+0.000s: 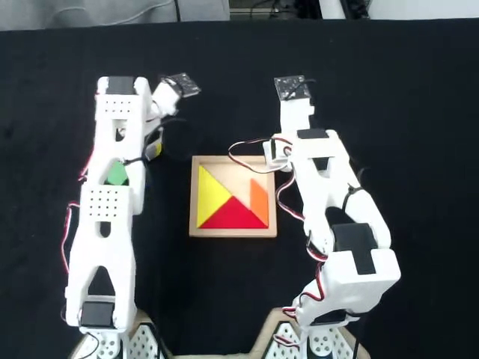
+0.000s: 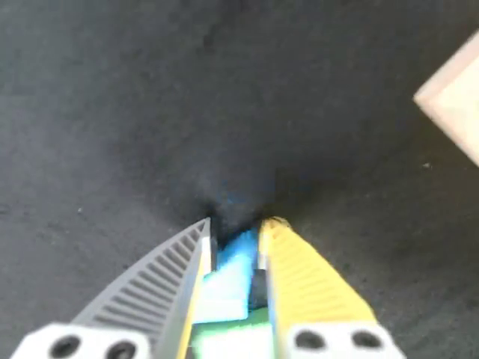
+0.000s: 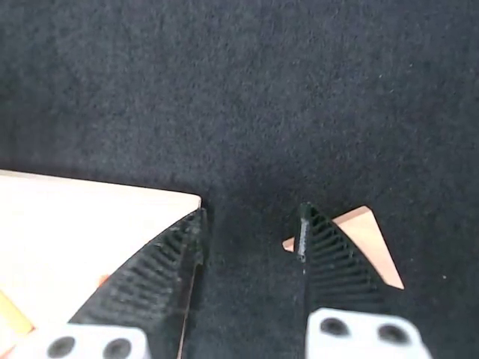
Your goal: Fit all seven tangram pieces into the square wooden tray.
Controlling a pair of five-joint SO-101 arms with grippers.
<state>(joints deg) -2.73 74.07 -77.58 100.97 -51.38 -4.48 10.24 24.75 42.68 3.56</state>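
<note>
Close over the black worktop (image 1: pixel 404 112), the left end effector (image 2: pixel 241 223) was clamped on a blue piece (image 2: pixel 238 258) in its wrist view, the right end effector (image 3: pixel 251 213) gaped between a corner of the tray (image 3: pixel 90 217) and a tan triangle (image 3: pixel 370 235), and from above a yellow triangle (image 1: pixel 211 196), red triangle (image 1: pixel 236 215) and orange piece (image 1: pixel 259 196) lay in the tray.

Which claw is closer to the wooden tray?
Right. The right claw sits open at a corner of the wooden tray; the left claw, shut on a blue piece, is clearly apart from it.
</note>
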